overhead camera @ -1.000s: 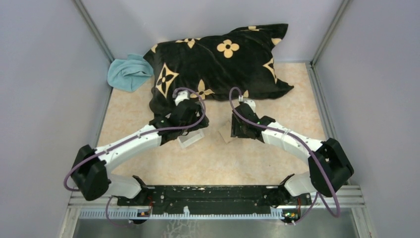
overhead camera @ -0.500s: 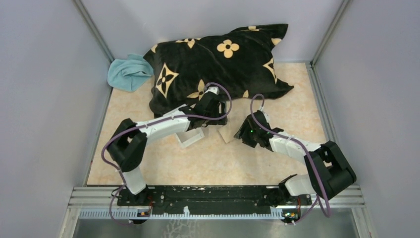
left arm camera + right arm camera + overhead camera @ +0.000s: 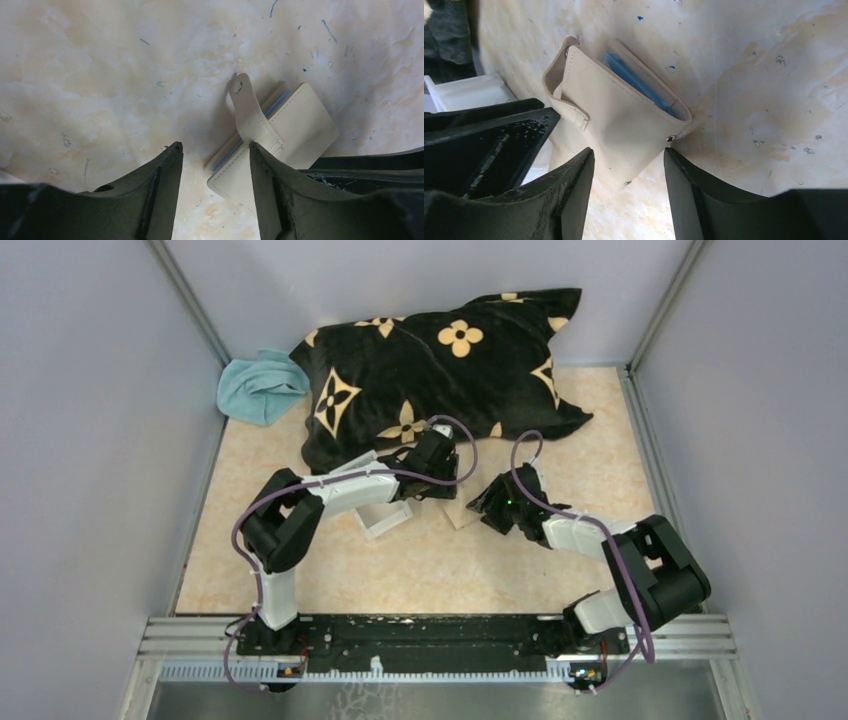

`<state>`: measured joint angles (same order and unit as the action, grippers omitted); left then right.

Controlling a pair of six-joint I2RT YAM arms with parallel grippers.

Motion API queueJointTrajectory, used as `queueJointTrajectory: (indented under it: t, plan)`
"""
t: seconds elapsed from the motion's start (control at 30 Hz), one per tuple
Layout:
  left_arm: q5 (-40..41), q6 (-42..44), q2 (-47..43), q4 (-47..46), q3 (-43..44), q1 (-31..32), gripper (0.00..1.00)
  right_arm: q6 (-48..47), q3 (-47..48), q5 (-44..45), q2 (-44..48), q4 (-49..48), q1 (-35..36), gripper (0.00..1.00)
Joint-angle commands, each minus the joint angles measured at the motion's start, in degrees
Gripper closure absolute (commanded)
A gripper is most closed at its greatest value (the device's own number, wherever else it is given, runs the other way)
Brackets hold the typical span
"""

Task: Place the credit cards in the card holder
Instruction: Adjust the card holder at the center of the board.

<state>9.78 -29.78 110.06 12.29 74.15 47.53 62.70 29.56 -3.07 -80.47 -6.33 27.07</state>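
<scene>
1 tan, stitched, leather-look card holder, rectangular w/ snap tab, lies flat on the marbled counter, 1 thin light-blue card edge showing inside; left hand jaws apart, empty; right hand partly open, straddling holder's corner, no grip.

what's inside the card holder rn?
The edge of a light blue card shows between the tan covers of the card holder. Any other cards and the pockets are covered.

Left gripper and right gripper flank tan card holder mid-frame, clear tray left, black pillow above.
</scene>
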Motion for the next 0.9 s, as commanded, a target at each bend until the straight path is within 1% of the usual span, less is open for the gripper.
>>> queueJointTrajectory:
  t: [0.0,0.13,0.27,0.47,0.7,0.8,0.87]
  plan:
    - [-0.5,-0.3,0.4,1.3,-1.8,0.4,0.44,2.0,-2.5,1.4,-0.8,-2.7,-0.5,0.45]
    - [-1.5,-0.4,1.7,3.1,-1.8,0.4,0.5,4.1,-5.4,1.9,-0.8,-4.9,-0.5,0.45]
    - [-2.3,-0.9,3.3,5.7,-1.3,0.4,0.53,5.3,-7.4,2.6,-0.8,-6.9,-0.5,0.45]
    - [-3.1,-1.1,4.5,7.2,-1.9,0.3,0.54,5.6,-8.7,3.3,-2.7,-10.2,0.3,0.45]
    - [-6.1,-1.3,5.4,7.4,-2.6,0.8,0.56,4.4,-8.5,4.1,-7.2,-15.9,1.8,0.46]
    - [-6.9,-1.0,5.8,7.3,-2.3,1.1,0.57,3.5,-7.4,4.2,-9.3,-17.5,2.5,0.52]
    - [-7.1,-0.8,5.9,7.5,-1.8,1.2,0.57,2.4,-6.4,4.6,-9.3,-17.1,2.8,0.62]
